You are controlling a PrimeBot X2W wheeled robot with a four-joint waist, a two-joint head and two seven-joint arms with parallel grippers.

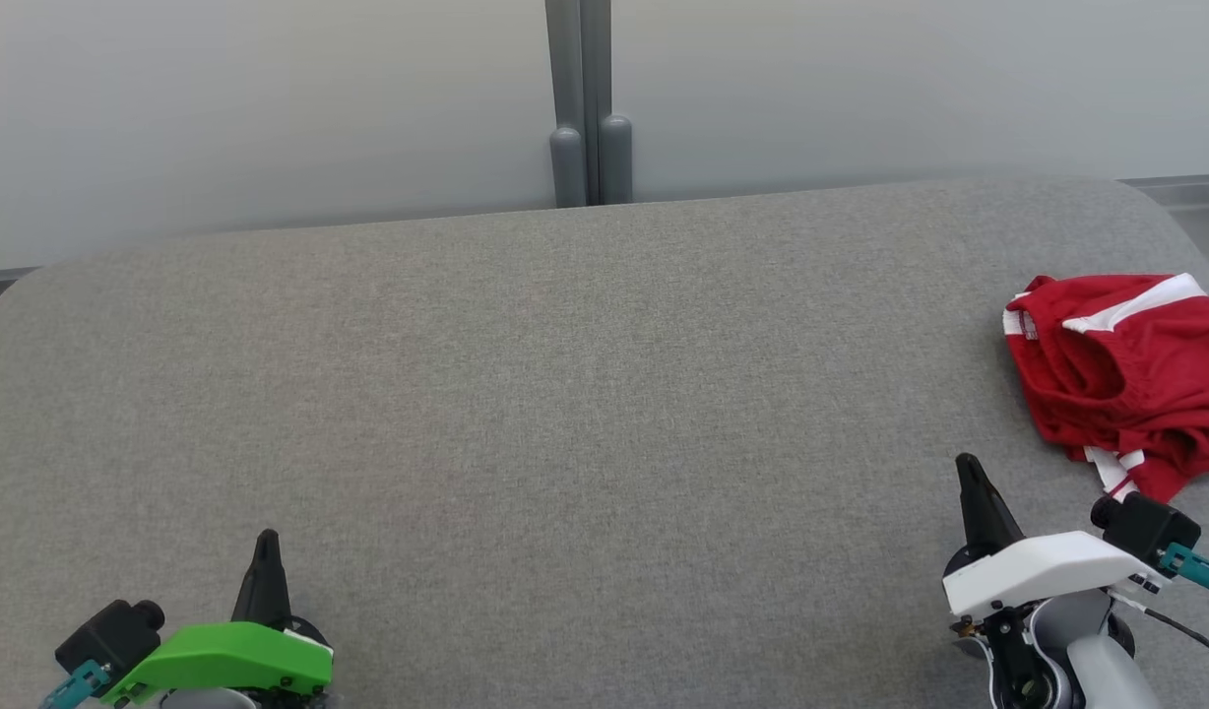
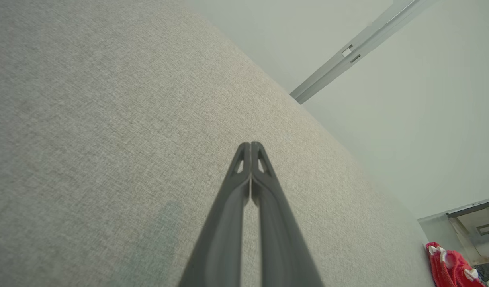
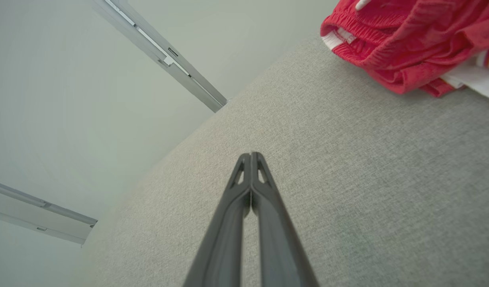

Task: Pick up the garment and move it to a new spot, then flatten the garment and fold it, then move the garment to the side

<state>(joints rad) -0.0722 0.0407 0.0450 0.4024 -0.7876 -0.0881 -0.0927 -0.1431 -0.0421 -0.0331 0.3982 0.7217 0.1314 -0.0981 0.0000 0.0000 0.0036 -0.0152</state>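
There it was: the red garment [image 1: 1131,384] lay crumpled on the grey table [image 1: 565,394], just beyond the right gripper [image 1: 969,465] and to its outer side, not touching it. That gripper's fingers were pressed together, holding nothing. The left gripper [image 1: 267,540], well apart from it, was likewise closed and empty.

garment [image 1: 1131,379] | far right on table [image 1: 565,394] (near right gripper [image 1: 967,465])

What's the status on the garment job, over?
Left gripper shut, empty, low left. Right gripper shut, empty, near the red garment. Garment crumpled at the grey surface's right edge, untouched. Nothing in the way.
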